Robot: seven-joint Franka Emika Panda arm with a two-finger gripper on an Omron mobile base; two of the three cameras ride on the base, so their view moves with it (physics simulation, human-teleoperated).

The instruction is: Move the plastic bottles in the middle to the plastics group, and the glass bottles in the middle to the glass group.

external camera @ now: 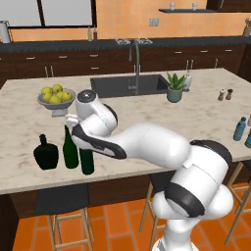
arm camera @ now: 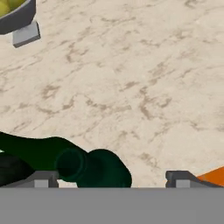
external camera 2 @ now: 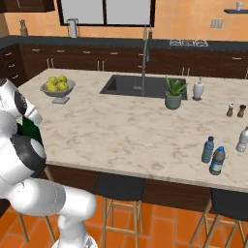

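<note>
A tall dark green glass bottle [external camera: 87, 161] stands upright near the counter's front left edge, partly behind my arm. Beside it stands the glass group: another green long-necked bottle [external camera: 70, 148] and a squat near-black bottle [external camera: 46, 153]. In the hand view I look down on the green bottle's mouth [arm camera: 71, 164]. My gripper [arm camera: 111, 179] is open above it, its fingers wide apart, the neck nearer the left fingertip [arm camera: 41, 178]. Three small plastic bottles, two blue-tinted and one clear, stand together at the counter's right end.
A bowl of lemons [external camera: 56, 95] stands behind the glass bottles. The sink [external camera: 128, 84], a potted plant [external camera: 175, 88] and salt and pepper shakers [external camera: 225, 94] lie farther back. Stools [external camera: 63, 201] stand under the counter's front edge.
</note>
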